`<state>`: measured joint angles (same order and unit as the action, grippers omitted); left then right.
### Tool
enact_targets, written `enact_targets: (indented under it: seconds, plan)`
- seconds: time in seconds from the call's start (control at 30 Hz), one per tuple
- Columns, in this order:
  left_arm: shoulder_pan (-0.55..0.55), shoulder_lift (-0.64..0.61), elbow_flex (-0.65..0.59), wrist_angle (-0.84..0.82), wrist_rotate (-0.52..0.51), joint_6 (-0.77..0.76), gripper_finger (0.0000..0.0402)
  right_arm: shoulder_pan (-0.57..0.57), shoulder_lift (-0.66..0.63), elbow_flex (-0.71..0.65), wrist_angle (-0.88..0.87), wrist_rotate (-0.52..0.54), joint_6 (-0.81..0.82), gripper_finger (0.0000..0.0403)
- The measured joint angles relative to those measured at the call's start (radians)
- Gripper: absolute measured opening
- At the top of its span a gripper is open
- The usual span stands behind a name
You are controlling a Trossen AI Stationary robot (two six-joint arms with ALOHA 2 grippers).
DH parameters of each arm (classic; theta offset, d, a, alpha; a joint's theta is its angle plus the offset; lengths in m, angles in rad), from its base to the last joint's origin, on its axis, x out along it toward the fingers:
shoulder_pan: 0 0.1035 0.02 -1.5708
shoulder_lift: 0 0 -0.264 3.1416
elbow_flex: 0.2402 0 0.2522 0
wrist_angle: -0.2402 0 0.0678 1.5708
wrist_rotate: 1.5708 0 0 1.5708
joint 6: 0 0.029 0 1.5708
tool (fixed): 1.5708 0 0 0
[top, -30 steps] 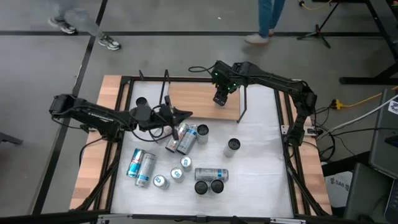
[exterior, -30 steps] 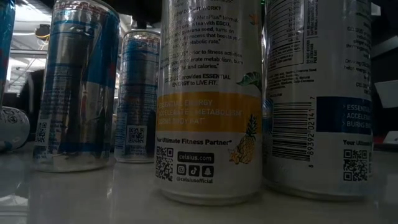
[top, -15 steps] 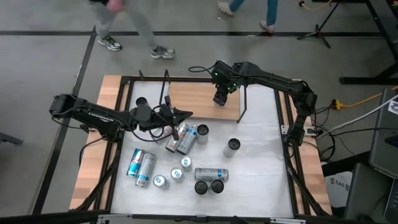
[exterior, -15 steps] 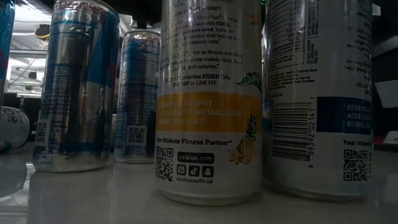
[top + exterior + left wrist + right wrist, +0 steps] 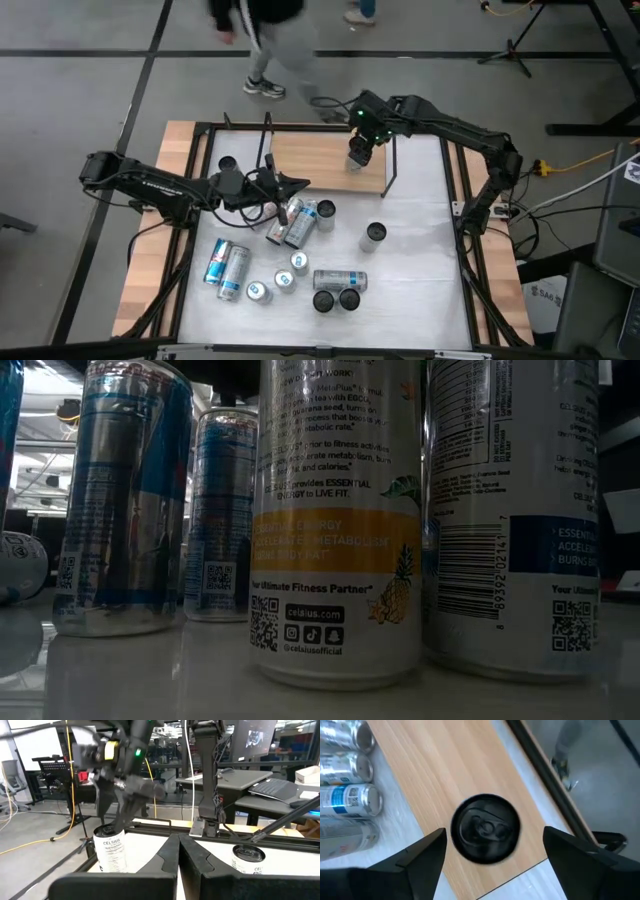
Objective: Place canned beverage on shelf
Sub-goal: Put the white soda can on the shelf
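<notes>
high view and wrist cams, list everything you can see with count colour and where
shelf: one, light-brown board in a black rod frame, far side of the table
can on shelf: one, white with a dark top, upright near the shelf's right end
loose cans: about thirteen, silver, white and blue, some upright and some lying, mostly on the table in front of the shelf
table: one, white top with wooden side strips
people: two, one in grey trousers, one in blue, on the floor beyond the table
left gripper: one, dark, shut, high over the table by the shelf's near edge
right gripper: one, dark, open, directly above the can on shelf, fingers clear of it
</notes>
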<state>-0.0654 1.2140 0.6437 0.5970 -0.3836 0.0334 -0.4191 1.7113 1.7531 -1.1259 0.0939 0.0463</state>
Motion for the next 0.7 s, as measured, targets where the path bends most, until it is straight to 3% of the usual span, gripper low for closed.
enact_targets:
  seconds: [0.37, 0.57, 0.7]
  plan:
    - [0.004, 0.016, 0.058, 0.043, 0.0, -0.026, 0.0, 0.022, -0.205, 0.0, -0.094, 0.047, 0.048, 0.0321]
    - [0.04, 0.105, 0.201, -0.015, 0.016, 0.018, 0.0, 0.168, -0.312, -0.042, -0.105, 0.3, 0.088, 0.0321]
    - [0.087, 0.185, 0.31, -0.084, 0.062, 0.026, 0.0, 0.265, -0.393, -0.149, -0.097, 0.398, 0.141, 0.0321]
